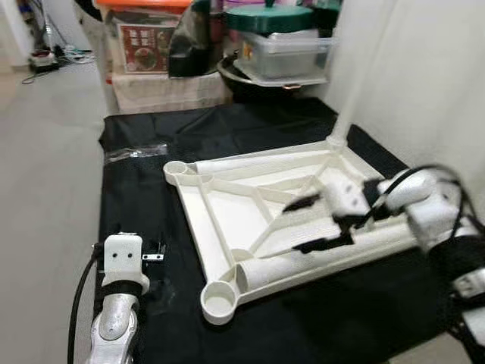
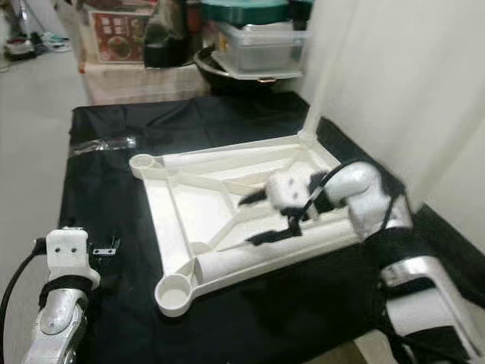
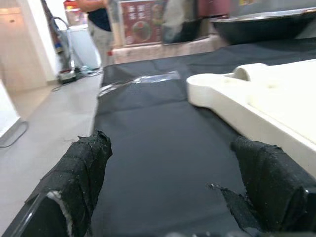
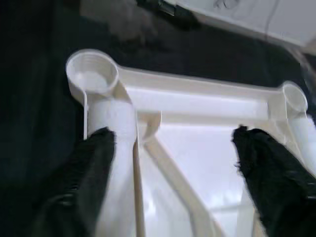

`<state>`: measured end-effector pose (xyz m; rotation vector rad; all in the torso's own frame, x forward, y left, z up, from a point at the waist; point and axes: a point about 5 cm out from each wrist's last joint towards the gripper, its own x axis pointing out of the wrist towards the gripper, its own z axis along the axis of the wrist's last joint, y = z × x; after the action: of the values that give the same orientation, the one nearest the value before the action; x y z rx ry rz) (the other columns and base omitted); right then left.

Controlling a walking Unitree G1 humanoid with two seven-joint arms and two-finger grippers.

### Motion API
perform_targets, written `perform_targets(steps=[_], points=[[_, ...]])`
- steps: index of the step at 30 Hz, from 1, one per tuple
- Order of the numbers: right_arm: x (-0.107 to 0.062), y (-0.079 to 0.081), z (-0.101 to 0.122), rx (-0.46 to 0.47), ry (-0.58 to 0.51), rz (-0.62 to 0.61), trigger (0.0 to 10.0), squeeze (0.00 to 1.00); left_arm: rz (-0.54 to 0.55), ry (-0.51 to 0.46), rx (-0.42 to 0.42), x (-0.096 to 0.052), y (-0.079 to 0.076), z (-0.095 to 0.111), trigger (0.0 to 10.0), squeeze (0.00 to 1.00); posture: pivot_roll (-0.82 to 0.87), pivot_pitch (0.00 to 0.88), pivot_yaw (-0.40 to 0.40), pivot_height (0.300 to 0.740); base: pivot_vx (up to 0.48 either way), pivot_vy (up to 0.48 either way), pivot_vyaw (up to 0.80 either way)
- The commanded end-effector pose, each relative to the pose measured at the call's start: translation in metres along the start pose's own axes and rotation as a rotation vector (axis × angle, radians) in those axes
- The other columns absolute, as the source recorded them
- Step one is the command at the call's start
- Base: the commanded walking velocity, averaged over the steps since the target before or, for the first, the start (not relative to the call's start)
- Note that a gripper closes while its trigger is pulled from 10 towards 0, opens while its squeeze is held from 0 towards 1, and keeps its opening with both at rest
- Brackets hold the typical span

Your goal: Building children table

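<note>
We see open black cloth (image 1: 136, 205) on our left side, broken by a clear plastic bag (image 1: 135, 152) farther off and our left gripper (image 3: 168, 192), whose fingers stand wide apart. The white tabletop (image 1: 227, 220) fills the middle, one leg (image 1: 356, 83) standing upright at its far corner. Boxes and a pan (image 1: 258, 76) crowd the far edge

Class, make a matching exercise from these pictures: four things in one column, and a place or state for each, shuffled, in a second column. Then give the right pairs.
1. white tabletop
2. table leg
3. right gripper
4. clear plastic bag

A. stands upright at the far corner
B. lies flat on the black cloth beside the tabletop
C. lies underside up
D. open, over a loose leg tube

Pairs: 1-C, 2-A, 3-D, 4-B
</note>
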<state>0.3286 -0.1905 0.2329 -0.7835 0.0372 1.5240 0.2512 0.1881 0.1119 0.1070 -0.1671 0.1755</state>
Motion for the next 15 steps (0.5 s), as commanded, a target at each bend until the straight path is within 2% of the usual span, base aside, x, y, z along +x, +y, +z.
perform_targets(steps=[1,4,5,6,7,8,9,10,11,12,14,15], points=[[-0.002,0.0,0.003,0.029,-0.041,0.001,10.0,1.0,-0.013,0.013,0.0,-0.001,-0.002,-0.003,10.0,0.0,0.01,0.0,-0.082,0.74,0.0,0.0,0.0],[-0.005,-0.004,0.009,0.053,-0.091,-0.013,10.0,1.0,-0.015,0.014,0.0,-0.001,-0.002,-0.003,10.0,0.0,0.01,0.0,-0.083,0.74,0.0,0.0,0.0],[0.0,-0.015,0.013,0.067,-0.146,-0.135,10.0,1.0,-0.017,0.013,0.0,-0.001,-0.002,-0.003,10.0,0.0,0.01,0.0,-0.086,0.74,0.0,0.0,0.0],[0.011,-0.033,0.017,0.104,-0.233,-0.363,10.0,0.82,-0.019,0.013,0.001,-0.001,-0.002,-0.003,10.0,0.0,0.01,0.0,-0.088,0.74,0.0,0.0,0.0],[0.011,-0.033,0.017,0.104,-0.233,-0.363,10.0,0.82,-0.019,0.013,0.001,-0.001,-0.002,-0.003,10.0,0.0,0.01,0.0,-0.088,0.74,0.0,0.0,0.0],[0.018,-0.044,0.019,0.141,-0.288,-0.52,10.0,0.82,-0.02,0.013,0.001,-0.001,-0.003,-0.003,10.0,0.0,0.01,0.0,-0.088,0.74,0.0,0.0,0.0],[0.018,-0.044,0.019,0.141,-0.288,-0.52,10.0,0.82,-0.02,0.013,0.001,-0.001,-0.003,-0.003,10.0,0.0,0.01,0.0,-0.088,0.74,0.0,0.0,0.0],[0.027,-0.055,0.015,0.209,-0.312,-0.729,10.0,0.0,-0.02,0.013,0.003,-0.001,-0.003,-0.003,10.0,0.0,0.02,0.0,-0.095,0.74,0.0,0.0,0.0],[0.027,-0.055,0.015,0.209,-0.312,-0.729,10.0,0.0,-0.02,0.013,0.003,-0.001,-0.003,-0.003,10.0,0.0,0.02,0.0,-0.095,0.74,0.0,0.0,0.0],[0.039,-0.058,0.003,0.37,-0.342,-1.067,10.0,0.0,-0.017,0.011,0.011,-0.001,-0.003,-0.002,10.0,0.0,0.03,0.0,-0.099,0.74,0.0,0.0,0.0],[0.049,-0.049,-0.005,0.438,-0.338,-1.201,10.0,0.0,-0.016,0.007,0.012,-0.002,-0.003,-0.001,10.0,0.0,0.03,0.0,-0.102,0.74,0.0,0.0,0.0],[0.053,-0.046,-0.008,0.45,-0.324,-1.22,10.0,0.0,-0.017,0.005,0.011,-0.002,-0.003,-0.001,10.0,0.0,0.03,0.0,-0.102,0.74,0.0,0.0,0.0]])
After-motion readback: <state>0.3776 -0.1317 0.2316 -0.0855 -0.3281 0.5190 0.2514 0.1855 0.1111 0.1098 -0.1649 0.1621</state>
